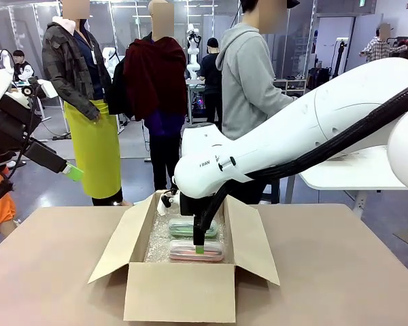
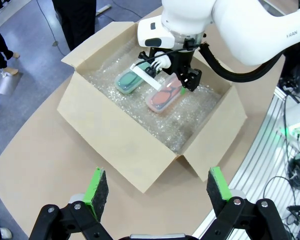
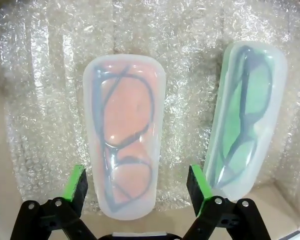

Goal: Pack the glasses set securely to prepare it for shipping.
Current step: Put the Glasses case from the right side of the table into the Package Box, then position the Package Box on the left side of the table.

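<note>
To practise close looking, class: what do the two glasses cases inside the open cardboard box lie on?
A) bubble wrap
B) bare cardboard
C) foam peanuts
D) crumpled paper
A: the pink case and the mint-green case lie side by side on bubble wrap that lines the box.

Brown tabletop [image 1: 340, 272] below right claw [image 1: 198, 247]; grey floor [image 1: 47, 187] beyond it, white table [image 1: 357, 170] to its right, glass partitions [image 1: 27, 30] far behind.
</note>
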